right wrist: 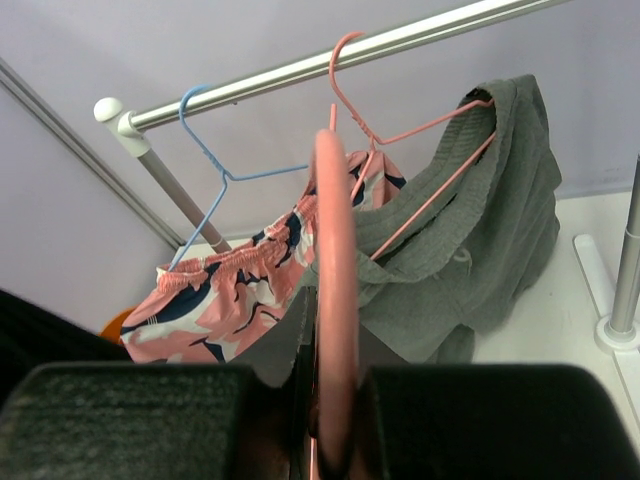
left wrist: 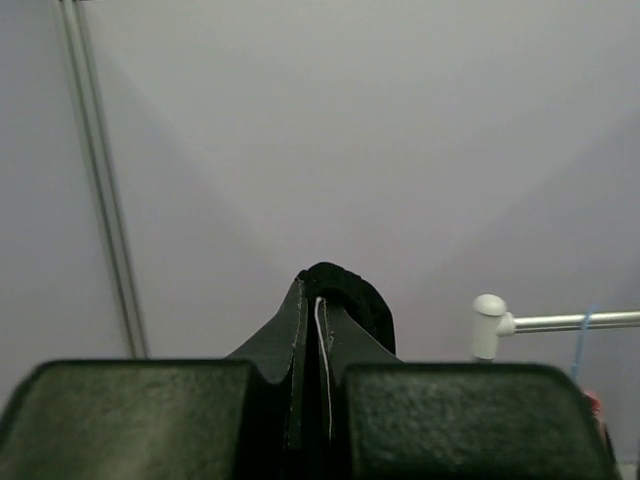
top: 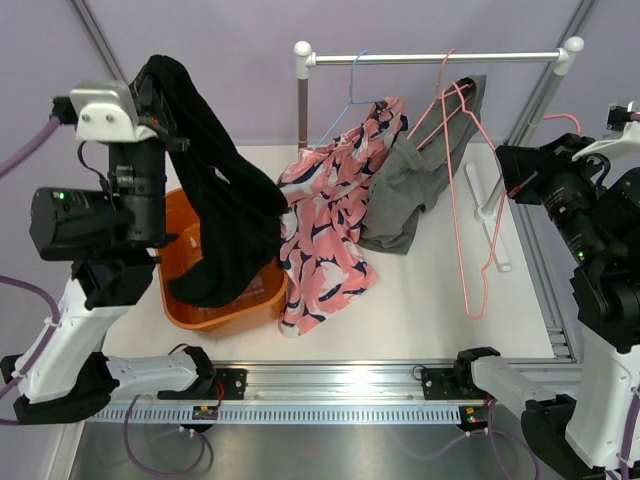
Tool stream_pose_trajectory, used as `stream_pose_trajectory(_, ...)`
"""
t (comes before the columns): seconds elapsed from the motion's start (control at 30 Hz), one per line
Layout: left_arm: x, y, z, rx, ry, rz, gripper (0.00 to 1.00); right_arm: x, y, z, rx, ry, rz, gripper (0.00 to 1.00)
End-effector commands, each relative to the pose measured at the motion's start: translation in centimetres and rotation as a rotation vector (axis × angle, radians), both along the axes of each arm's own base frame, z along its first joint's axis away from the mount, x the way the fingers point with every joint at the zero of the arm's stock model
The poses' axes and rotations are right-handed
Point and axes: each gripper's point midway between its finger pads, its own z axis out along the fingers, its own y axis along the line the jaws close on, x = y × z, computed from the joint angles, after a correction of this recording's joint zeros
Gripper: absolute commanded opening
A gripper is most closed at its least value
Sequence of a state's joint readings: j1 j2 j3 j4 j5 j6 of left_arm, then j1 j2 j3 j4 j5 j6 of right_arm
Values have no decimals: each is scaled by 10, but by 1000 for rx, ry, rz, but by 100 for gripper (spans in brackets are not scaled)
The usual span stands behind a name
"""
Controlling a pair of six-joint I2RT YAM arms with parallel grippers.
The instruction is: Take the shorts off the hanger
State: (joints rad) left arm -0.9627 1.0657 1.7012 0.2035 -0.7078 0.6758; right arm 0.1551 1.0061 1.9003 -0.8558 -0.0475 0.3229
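Three garments are counted: black shorts (top: pixel 225 215), clamped in the closed left gripper (left wrist: pixel 312 320) and hanging over one orange basket (top: pixel 178 270); pink patterned shorts (top: pixel 330 230) on one blue hanger (top: pixel 352 85); and a grey garment (top: pixel 410 190) on a pink hanger (right wrist: pixel 430 124). A second pink hanger (right wrist: pixel 335 260), bare, is pinched by the right gripper (right wrist: pixel 335 420). One rail (top: pixel 440 58) is set on a white table (top: pixel 420 310), and pale walls (top: pixel 250 40) are noted behind
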Motion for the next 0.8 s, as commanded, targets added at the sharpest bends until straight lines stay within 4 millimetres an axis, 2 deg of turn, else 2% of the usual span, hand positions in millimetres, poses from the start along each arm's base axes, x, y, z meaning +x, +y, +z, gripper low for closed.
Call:
stream_pose_trajectory(0.0,11,9,16,-86,11,-53,0,-4,3,10,-11,-21,24,0)
stream_pose_trajectory(0.03,9,28,33,-148,-20,-46,0,-3,3,11,-16,-19,22,0)
stream_pose_trajectory(0.1,26,30,24,-139,40,-30,0,-2,3,8,-21,-8,22,0)
stream_pose_trajectory(0.13,30,40,24,-173,40,-12,0,-2,3,8,-24,-7,22,0)
stream_pose_trajectory(0.27,49,43,-4,-189,119,-7,0,0,2,4,-34,2,19,0)
stream_pose_trajectory(0.33,52,48,-14,-212,140,-2,0,2,3,1,-40,10,20,0)
stream_pose_trajectory(0.37,61,47,-30,-212,180,10,0,2,2,0,-44,17,17,0)
stream_pose_trajectory(0.5,72,54,-64,-272,252,33,0,9,2,-2,-55,40,12,0)
stream_pose_trajectory(0.57,69,59,-75,-292,274,34,0,12,1,-6,-65,66,9,0)
stream_pose_trajectory(0.6,74,57,-91,-293,310,33,0,14,1,-7,-77,73,5,0)
stream_pose_trajectory(0.7,70,48,-120,-356,381,-25,1,27,-6,-9,-112,118,-37,0)
stream_pose_trajectory(0.73,78,37,-147,-382,446,-63,4,29,-7,-12,-119,132,-38,0)
stream_pose_trajectory(0.77,80,32,-166,-394,497,-77,10,31,-12,-16,-133,153,-70,0)
